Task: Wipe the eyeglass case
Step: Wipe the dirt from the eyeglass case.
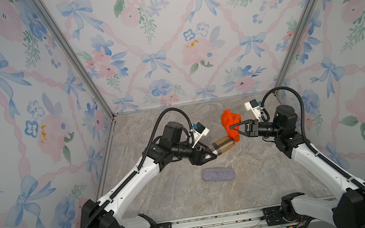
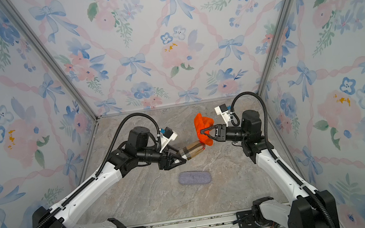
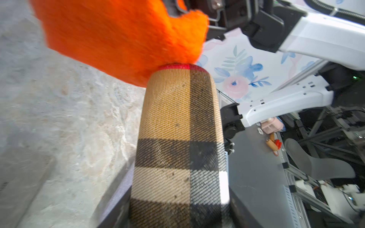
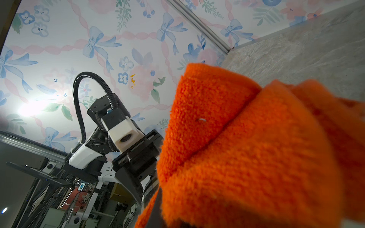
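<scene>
Marble tabletop [image 1: 164, 195] beneath the eyeglass case [image 1: 224, 145] — left gripper [image 1: 216, 155] pinches its near end; right gripper [image 1: 231, 127] clamps the orange cloth [image 1: 228, 117] against its far tip — most of the case looks unwiped.

White arm shells [image 1: 135, 179], seemingly screw-dotted, with black joints [image 1: 173, 132] and ribbed cables [image 1: 172, 108].

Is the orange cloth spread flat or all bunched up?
Bunched up: the orange cloth sits crumpled in folds, pinched by the right pincer.
</scene>
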### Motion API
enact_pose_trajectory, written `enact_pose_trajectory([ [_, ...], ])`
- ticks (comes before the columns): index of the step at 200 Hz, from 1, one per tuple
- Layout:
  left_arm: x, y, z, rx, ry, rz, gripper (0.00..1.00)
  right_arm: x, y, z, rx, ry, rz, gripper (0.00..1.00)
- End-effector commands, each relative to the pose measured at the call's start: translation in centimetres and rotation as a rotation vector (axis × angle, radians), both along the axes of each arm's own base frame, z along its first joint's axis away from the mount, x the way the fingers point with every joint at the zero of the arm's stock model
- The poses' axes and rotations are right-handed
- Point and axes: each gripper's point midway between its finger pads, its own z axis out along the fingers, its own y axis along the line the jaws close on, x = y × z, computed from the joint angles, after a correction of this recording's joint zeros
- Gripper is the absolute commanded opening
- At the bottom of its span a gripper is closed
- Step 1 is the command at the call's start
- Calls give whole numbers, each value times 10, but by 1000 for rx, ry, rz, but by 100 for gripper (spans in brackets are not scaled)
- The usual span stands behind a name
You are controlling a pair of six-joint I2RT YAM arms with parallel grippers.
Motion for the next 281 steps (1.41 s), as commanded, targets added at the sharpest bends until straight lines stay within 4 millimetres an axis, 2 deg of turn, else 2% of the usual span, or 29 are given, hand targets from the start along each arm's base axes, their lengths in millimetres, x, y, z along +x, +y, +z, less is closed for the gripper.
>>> enact_pose_trajectory([
  [1, -22, -2, 29, -101, -48, -99, 0, -8, 21, 19, 23, -83, 87, 0],
  [22, -14, -1, 33, -95, -78, -66, 0, -11, 32, 13, 24, -63, 125, 0],
  [38, -3, 3, 31, -78, -97, -19, 0, -14, 34, 11, 41, -54, 135, 0],
  [54, 11, 9, 27, -58, -109, 39, 0, -17, 29, 12, 53, -41, 130, 0],
  [91, 25, 27, 16, -34, -109, 108, 0, -26, 11, 10, 29, -25, 95, 0],
  [108, 32, 40, 8, -19, -99, 162, 0, -34, 5, 18, 40, -34, 93, 0],
  [127, 39, 51, 11, -25, -101, 205, 0, -42, 0, 24, 40, -33, 82, 0],
  [153, 44, 54, 33, -86, -102, 228, 0, -47, -14, 40, 51, -69, 16, 0],
  [199, 40, 46, 103, -375, -14, 245, 0, -65, -25, 73, 44, -279, -128, 0],
  [218, 39, 46, 132, -480, 49, 275, 0, -79, -12, 86, 79, -401, -121, 0],
  [240, 29, 37, 152, -519, 96, 275, 0, -98, 10, 97, 141, -515, -64, 0],
  [250, 24, 31, 155, -526, 125, 277, 0, -102, 19, 101, 161, -557, -59, 0],
  [281, 9, 12, 150, -520, 191, 266, 0, -112, 40, 118, 245, -651, -31, 0],
])
